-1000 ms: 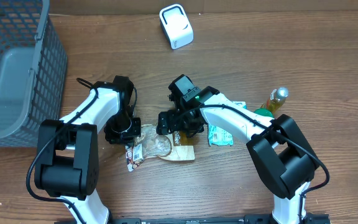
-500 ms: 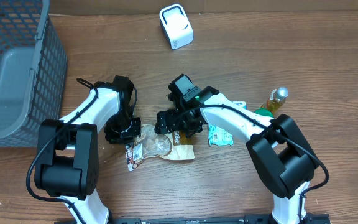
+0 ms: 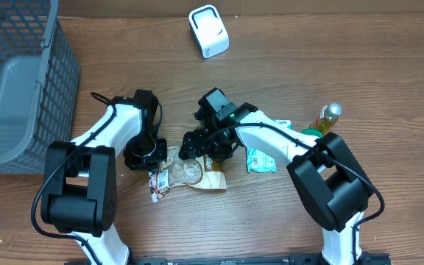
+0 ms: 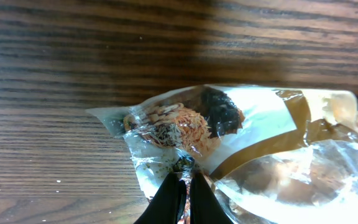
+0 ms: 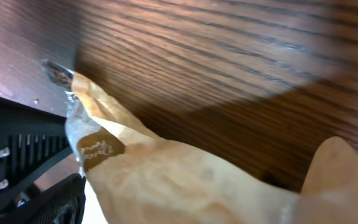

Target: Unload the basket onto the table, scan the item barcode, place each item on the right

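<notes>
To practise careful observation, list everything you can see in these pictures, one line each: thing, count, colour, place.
basket: one, grey mesh, far left of the table
white device: one, white, top centre
snack packet: one, clear with brown and white print, between the two hands
flat packet: one, green and white, partly under the right arm
bottle: one, yellowish with a silver cap, right side
dark green item: one, beside the bottle, mostly hidden
table: one, brown wood, under everything
left hand: one, black, shut on the snack packet's edge
right hand: one, black, over the snack packet's right end, grip unclear
</notes>
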